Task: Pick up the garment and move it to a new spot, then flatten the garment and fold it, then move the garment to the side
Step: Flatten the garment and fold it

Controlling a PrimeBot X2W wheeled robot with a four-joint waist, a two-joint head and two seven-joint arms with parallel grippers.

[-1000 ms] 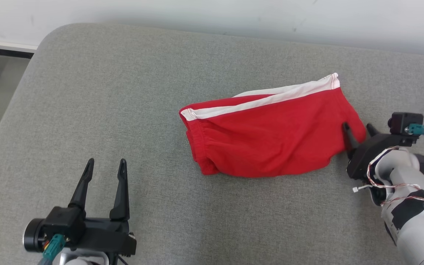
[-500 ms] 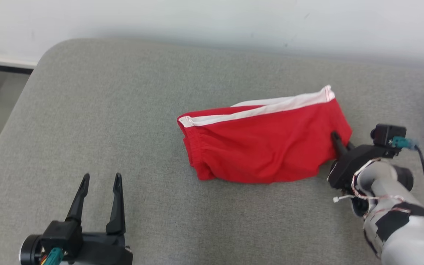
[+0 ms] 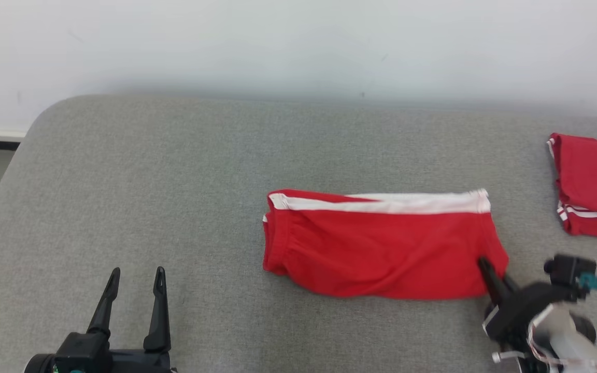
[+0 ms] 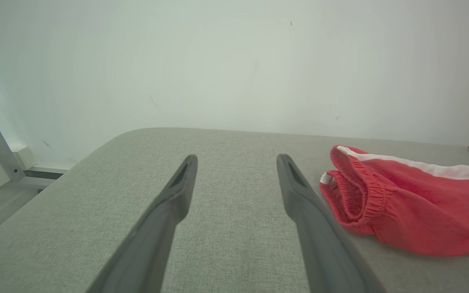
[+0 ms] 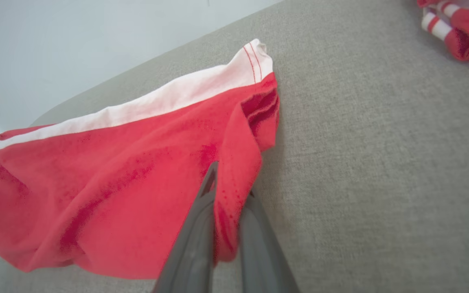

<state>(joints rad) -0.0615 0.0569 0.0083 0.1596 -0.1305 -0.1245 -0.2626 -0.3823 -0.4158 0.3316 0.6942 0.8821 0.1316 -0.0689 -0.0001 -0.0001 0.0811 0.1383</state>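
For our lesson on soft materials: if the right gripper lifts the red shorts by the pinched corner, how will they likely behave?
Probably floppy: the red shorts lie in soft creases, so they should drape from the right gripper. Likely light: thin cloth, held by one pinched corner. Dragged, they may bunch on the textured grey surface.

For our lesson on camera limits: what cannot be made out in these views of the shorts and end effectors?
Right end effector: right wrist view, one fingertip hidden by a fold of the red shorts.
Second red garment: head view, cut off by the right edge.
Left end effector: head view, base cut off by the bottom edge.
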